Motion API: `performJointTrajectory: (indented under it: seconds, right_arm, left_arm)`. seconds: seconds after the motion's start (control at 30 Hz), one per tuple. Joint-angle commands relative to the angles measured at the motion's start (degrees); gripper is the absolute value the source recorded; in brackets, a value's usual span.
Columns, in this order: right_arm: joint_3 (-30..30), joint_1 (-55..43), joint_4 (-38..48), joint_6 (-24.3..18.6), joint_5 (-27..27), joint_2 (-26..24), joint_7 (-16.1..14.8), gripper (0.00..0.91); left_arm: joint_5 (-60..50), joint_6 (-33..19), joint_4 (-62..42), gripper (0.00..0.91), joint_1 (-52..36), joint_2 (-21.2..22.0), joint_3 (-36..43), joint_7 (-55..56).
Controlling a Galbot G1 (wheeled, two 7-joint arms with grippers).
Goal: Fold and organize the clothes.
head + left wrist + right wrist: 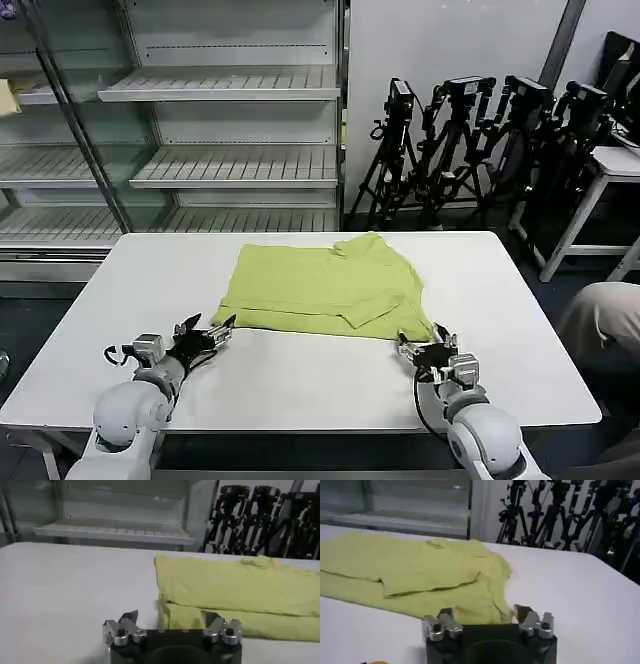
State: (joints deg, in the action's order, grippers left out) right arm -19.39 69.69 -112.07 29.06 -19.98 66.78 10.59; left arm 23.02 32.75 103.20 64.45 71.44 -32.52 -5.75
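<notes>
White matte table [300,385] carries a soft lime T-shirt [325,285], folded roughly rectangular. Left gripper [208,332] at 7 o'clock and right gripper [425,350] at 5 o'clock both stand wide.

Robot body — two arms, matching build.
Rounded grey-white arm shells; black wrist cables; left gripper [205,332] and right gripper [422,349] black-bodied — silver knuckles, visible screws.

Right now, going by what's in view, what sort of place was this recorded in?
Most likely a robotics lab or data-collection room: bare retail-style shelving behind the white table, a cluster of camera tripods against the wall, and one lime T-shirt laid out.
</notes>
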Motion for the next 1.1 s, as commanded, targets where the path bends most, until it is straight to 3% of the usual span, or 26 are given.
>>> performJointTrajectory:
  seconds: [0.03, 0.67, 0.87, 1.1]
  right_arm:
    - [-0.4, 1.4, -1.6, 0.6, -0.4, -0.2, 0.4, 0.000]
    - [-0.4, 1.2, -1.1, 1.3, -1.2, 0.0, -0.1, 0.000]
    - [-1.5, 4.0, -5.2, 2.0, -1.3, -1.0, -0.6, 0.000]
    - [-4.1, 13.8, -12.9, 1.7, -0.2, -1.3, -1.1, 0.000]
  left_arm:
    - [-0.3, 0.3, -0.2, 0.020, 0.5, 0.0, 0.1, -0.2]
    - [-1.9, 0.3, -0.2, 0.020, 1.0, 0.4, 0.5, -0.8]
    - [-1.9, 0.2, 4.3, 0.020, 4.7, 0.5, -0.4, -0.7]
    - [-1.8, 0.2, 11.9, 0.020, 12.8, 0.2, -2.9, -0.9]
